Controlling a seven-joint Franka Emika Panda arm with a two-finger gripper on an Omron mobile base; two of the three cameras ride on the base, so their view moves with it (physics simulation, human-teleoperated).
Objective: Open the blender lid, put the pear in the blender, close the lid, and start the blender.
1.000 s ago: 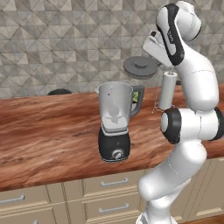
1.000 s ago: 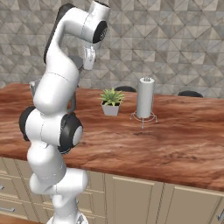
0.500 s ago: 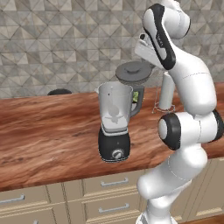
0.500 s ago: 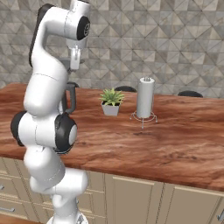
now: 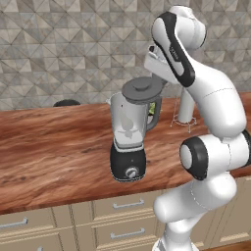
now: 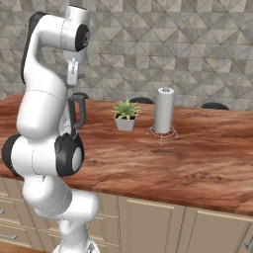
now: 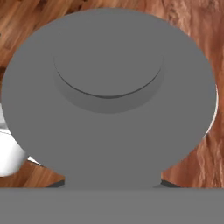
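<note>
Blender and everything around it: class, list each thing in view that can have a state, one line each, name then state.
blender: upright on the counter, jar open at the top, only the pale blade assembly shows inside
blender lid: off the rim, tilted just above the jar, carried by the arm
paper-towel roll: upright on its wire stand
potted plant: upright on the counter
tool: fingers hidden behind the lid
</note>
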